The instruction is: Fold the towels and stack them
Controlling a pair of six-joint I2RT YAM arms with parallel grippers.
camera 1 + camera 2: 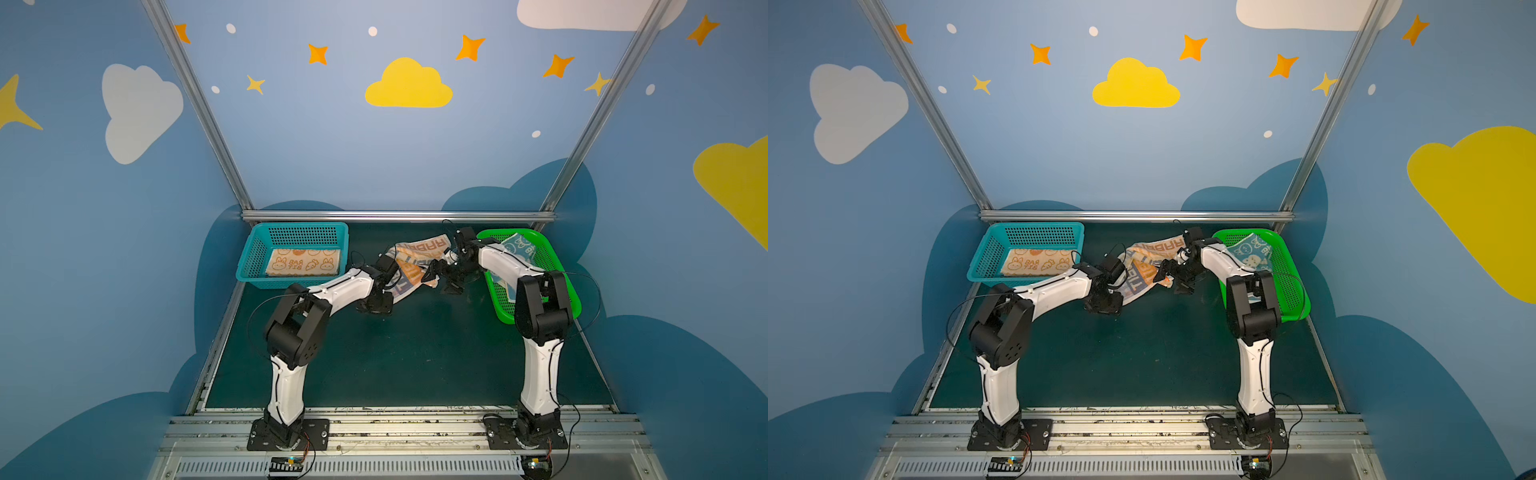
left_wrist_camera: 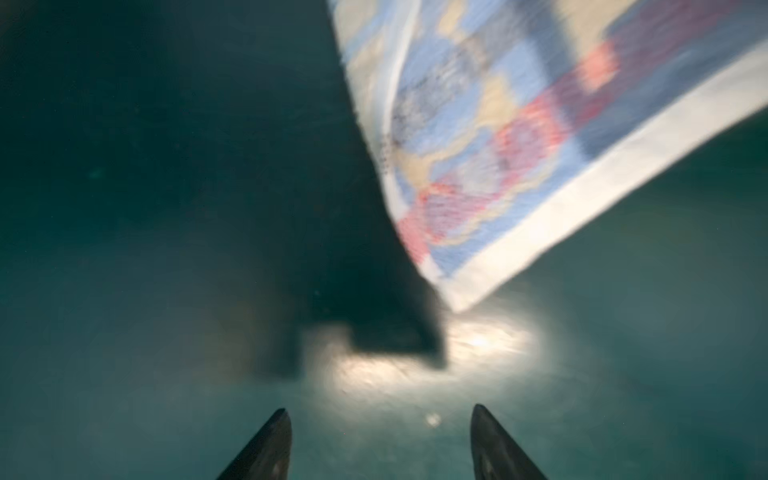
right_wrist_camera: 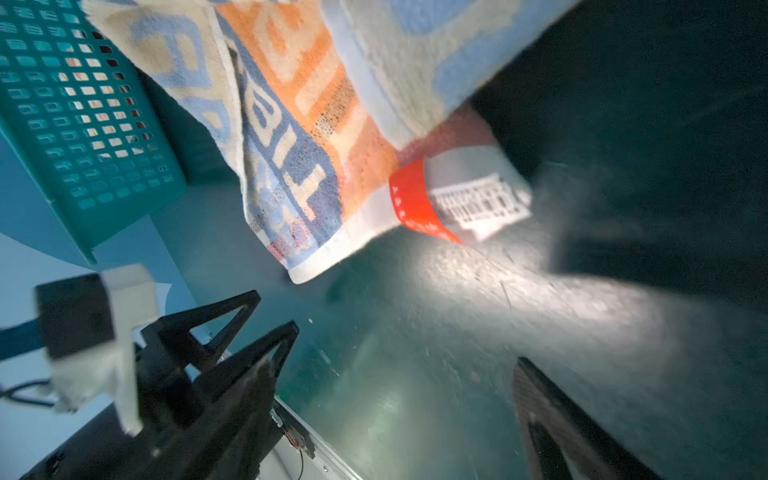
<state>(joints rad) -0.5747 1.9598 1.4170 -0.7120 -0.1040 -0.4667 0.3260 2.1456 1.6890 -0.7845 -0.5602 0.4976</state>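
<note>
Dark green surface (image 1: 415, 353), with blue walls, clouds and stars all around. At the back on the left, a teal basket (image 1: 257, 249) with the orange-cream towel (image 1: 305, 262) lying flat and folded inside. At the back on the right, a green basket (image 1: 552, 257) with the blue-cream towel (image 1: 517, 245) bunched up in it, partly behind the right arm. Between the two baskets, the striped towel (image 1: 415, 259), all rumpled and not folded. One corner seemingly off the surface, going by the dark shadow beside it in the left wrist view. Propped up or hanging, hard to tell which. Near the right claw, a red and white label (image 3: 457, 199).

Left claw (image 2: 380, 409) spread wide, nothing between its tips, just beside the low corner of the striped towel. Right claw (image 3: 390, 374) spread wide too, nothing in it, close to the label side of the same towel.

Looks like the step of laying the striped towel out flat, ready for folding. Seems like one towel done and two to go.

Next, probably: pinch two corners of the striped towel, one per claw, and pull it smooth on the open surface in front. Soft, floppy cloth, so easy to grab two layers by mistake. After that, fold it and set it on the orange-cream towel in the teal basket, most likely.
</note>
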